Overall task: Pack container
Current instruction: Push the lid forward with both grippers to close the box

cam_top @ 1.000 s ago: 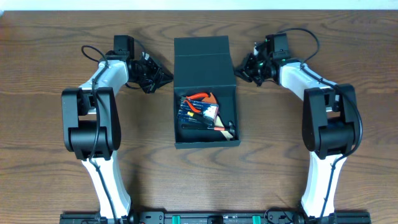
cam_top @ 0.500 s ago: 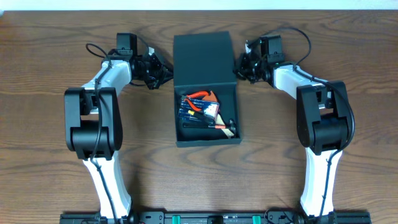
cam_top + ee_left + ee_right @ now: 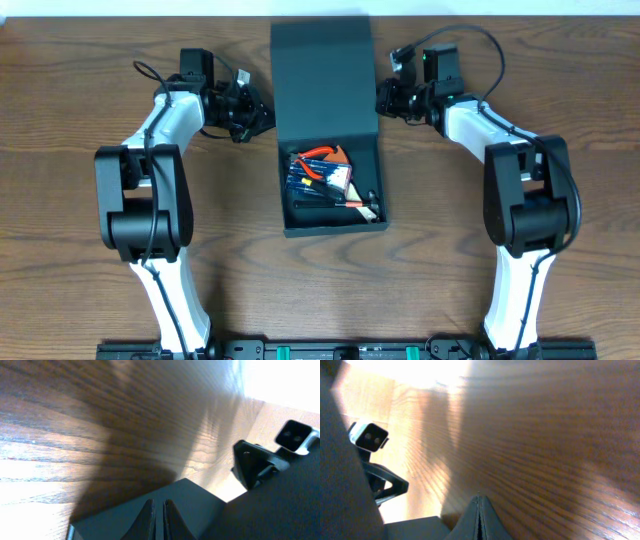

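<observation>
The container [image 3: 300, 222] is a dark teal-black box at the table's middle. Its flap lid [image 3: 322, 75] is raised and leans toward the back. Inside lie red-handled pliers [image 3: 318, 157], a blue and yellow pack [image 3: 312, 180] and a wooden-handled tool [image 3: 362, 206]. My left gripper [image 3: 262, 112] is shut and rests against the lid's left edge. My right gripper [image 3: 383, 100] is shut and rests against the lid's right edge. In the left wrist view the near-closed fingers [image 3: 159, 510] lie against the dark lid [image 3: 200, 510]. In the right wrist view the closed fingers [image 3: 479, 507] sit beside the lid [image 3: 415, 530].
The wooden table [image 3: 80, 200] spreads to both sides of the box. Its far edge [image 3: 150, 15] runs just behind the lid. The arm bases stand at the near left [image 3: 140, 210] and near right [image 3: 525, 210].
The lid has swung up and back, and shows longer from above. Both grippers have moved a little toward the far edge along with the lid's sides.
</observation>
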Robot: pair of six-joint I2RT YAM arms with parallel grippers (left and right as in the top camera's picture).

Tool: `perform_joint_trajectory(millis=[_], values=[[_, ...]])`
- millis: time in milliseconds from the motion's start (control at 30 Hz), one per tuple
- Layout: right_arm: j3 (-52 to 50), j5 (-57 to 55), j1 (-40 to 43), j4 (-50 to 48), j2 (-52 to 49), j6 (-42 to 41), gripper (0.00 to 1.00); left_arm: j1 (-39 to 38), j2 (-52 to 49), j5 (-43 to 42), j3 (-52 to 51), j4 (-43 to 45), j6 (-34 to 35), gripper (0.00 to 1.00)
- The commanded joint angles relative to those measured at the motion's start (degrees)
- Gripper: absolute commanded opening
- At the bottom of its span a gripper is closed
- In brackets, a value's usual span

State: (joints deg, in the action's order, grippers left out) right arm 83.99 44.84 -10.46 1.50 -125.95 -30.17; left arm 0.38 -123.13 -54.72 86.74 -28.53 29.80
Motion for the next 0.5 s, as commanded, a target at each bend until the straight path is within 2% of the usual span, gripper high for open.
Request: perform_joint_trajectory(millis=[0, 267, 467], values=[[0.8, 3.4, -0.9, -0.4, 4.9, 3.1, 0.01, -0.3, 3.5, -2.3, 1.7, -0.2, -3.3, 0.06], [0.8, 5.3, -0.8, -0.3, 7.3, 4.6, 0.01, -0.2, 6.3, -2.2, 1.7, -0.9, -6.1, 0.05], [0.8, 6.6, -0.8, 5.4, 10.3, 6.7, 0.01, 0.2, 9.0, 0.8, 1.7, -8.8, -11.5, 0.06]])
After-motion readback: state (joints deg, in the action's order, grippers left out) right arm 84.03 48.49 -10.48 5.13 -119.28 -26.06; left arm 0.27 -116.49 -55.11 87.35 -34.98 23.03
